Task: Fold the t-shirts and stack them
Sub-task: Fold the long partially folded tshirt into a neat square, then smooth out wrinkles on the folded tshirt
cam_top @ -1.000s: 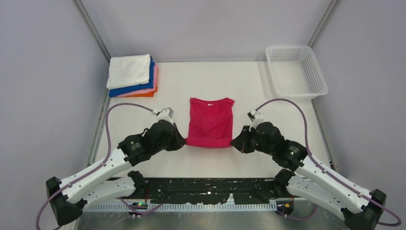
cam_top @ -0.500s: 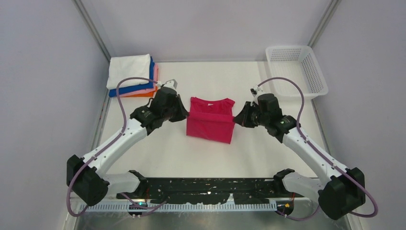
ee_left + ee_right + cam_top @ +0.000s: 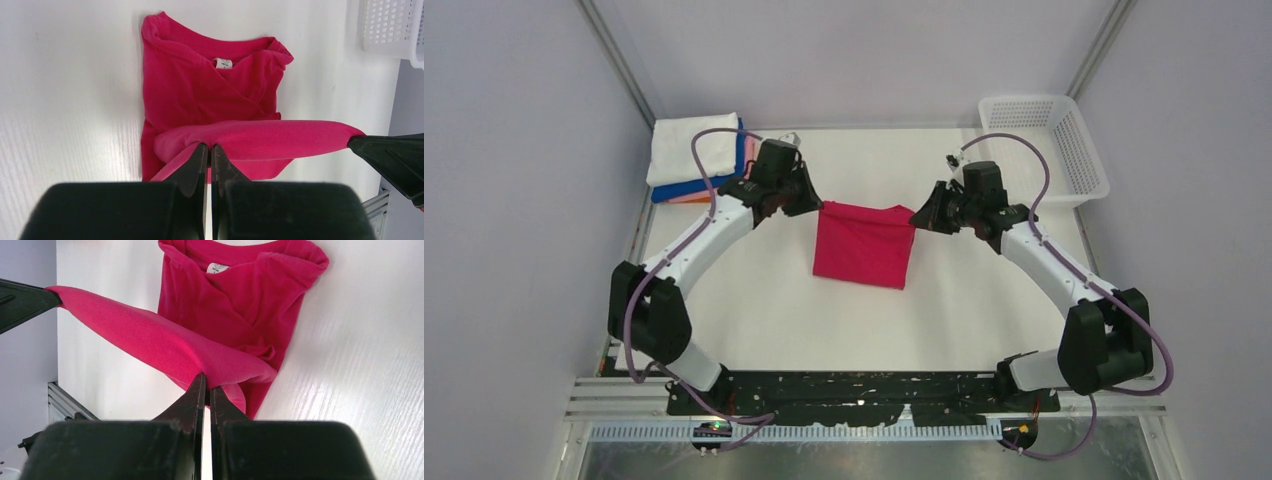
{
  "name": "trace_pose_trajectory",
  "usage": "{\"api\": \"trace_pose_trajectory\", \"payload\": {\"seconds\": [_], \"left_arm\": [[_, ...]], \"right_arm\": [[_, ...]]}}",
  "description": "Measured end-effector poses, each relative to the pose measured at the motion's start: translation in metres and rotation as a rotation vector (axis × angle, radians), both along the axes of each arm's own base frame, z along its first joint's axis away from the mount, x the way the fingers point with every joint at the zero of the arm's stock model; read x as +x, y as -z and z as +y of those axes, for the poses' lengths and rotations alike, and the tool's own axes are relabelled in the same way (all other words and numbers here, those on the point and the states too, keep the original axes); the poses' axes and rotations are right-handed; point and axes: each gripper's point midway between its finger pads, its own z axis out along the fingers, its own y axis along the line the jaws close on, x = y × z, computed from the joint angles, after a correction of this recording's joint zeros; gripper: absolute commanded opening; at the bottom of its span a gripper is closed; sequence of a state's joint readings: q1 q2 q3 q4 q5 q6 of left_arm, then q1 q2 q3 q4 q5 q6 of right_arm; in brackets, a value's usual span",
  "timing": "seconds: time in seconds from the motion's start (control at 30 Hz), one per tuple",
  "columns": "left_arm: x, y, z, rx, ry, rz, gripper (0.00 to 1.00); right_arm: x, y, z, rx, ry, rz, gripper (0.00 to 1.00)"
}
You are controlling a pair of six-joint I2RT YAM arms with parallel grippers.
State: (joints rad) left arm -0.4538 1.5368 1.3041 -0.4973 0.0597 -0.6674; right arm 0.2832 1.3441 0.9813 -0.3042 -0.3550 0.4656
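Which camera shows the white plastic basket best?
The top camera: the whole white plastic mesh basket sits in the far right corner. The left wrist camera catches only one corner; the right wrist shows none.

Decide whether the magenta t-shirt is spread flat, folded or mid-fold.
Mid-fold: left hand and right hand pinch the t-shirt hem, raised over its collar half on the table.

**Soft cloth, matt plastic**

We see the shirt (image 3: 864, 248) as matt, slightly fuzzy cloth, nipped by the left pincer (image 3: 210, 150) and right pincer (image 3: 206, 380), whose fingers (image 3: 192, 170) are matt black plastic. Under them the table (image 3: 764, 290) looks white, smooth and faintly wood-grained. Beyond the right pincer, the basket (image 3: 1081, 150) is white plastic mesh.
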Motion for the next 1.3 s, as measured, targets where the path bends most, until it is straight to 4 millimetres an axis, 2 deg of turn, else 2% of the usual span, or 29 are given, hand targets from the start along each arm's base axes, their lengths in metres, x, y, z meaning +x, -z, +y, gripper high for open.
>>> {"api": "trace_pose_trajectory", "payload": {"seconds": [0.4,0.63,0.67,0.7,0.73,0.77,0.8,0.83,0.87,0.9,1.0,1.1,1.2,1.3], "left_arm": [[0.062,0.037,-0.008,0.034,-0.017,0.074,0.00],[0.088,0.063,-0.013,0.056,-0.030,0.130,0.01],[0.091,0.066,-0.014,0.058,-0.032,0.136,0.11],[0.094,0.070,-0.015,0.060,-0.033,0.143,0.26],[0.097,0.073,-0.015,0.064,-0.033,0.151,0.41],[0.101,0.077,-0.016,0.069,-0.029,0.155,0.57],[0.105,0.080,-0.017,0.074,-0.028,0.157,0.70],[0.109,0.082,-0.017,0.078,-0.029,0.158,0.80],[0.114,0.085,-0.017,0.082,-0.030,0.163,0.94],[0.118,0.086,-0.016,0.086,-0.031,0.166,0.99],[0.128,0.079,-0.016,0.090,-0.027,0.156,1.00],[0.129,0.064,-0.020,0.069,0.000,0.128,1.00],[0.112,0.056,-0.027,0.011,0.056,0.109,1.00],[0.090,0.058,-0.039,-0.053,0.120,0.130,1.00]], "right_arm": [[0.041,0.034,0.000,-0.004,0.023,0.074,0.05],[0.063,0.060,-0.007,-0.014,0.070,0.112,0.05],[0.065,0.064,-0.009,-0.016,0.079,0.119,0.08],[0.068,0.067,-0.010,-0.017,0.087,0.125,0.12],[0.072,0.070,-0.011,-0.020,0.098,0.129,0.26],[0.076,0.074,-0.012,-0.022,0.108,0.133,0.36],[0.079,0.076,-0.013,-0.026,0.118,0.138,0.58],[0.083,0.080,-0.016,-0.033,0.132,0.142,0.87],[0.088,0.083,-0.018,-0.036,0.145,0.147,0.96],[0.093,0.085,-0.021,-0.042,0.156,0.152,0.97],[0.106,0.084,-0.024,-0.049,0.169,0.137,0.95],[0.109,0.077,-0.027,-0.043,0.178,0.115,0.95],[0.100,0.066,-0.022,-0.002,0.153,0.081,0.95],[0.087,0.053,-0.008,0.076,0.096,0.055,0.95]]}}
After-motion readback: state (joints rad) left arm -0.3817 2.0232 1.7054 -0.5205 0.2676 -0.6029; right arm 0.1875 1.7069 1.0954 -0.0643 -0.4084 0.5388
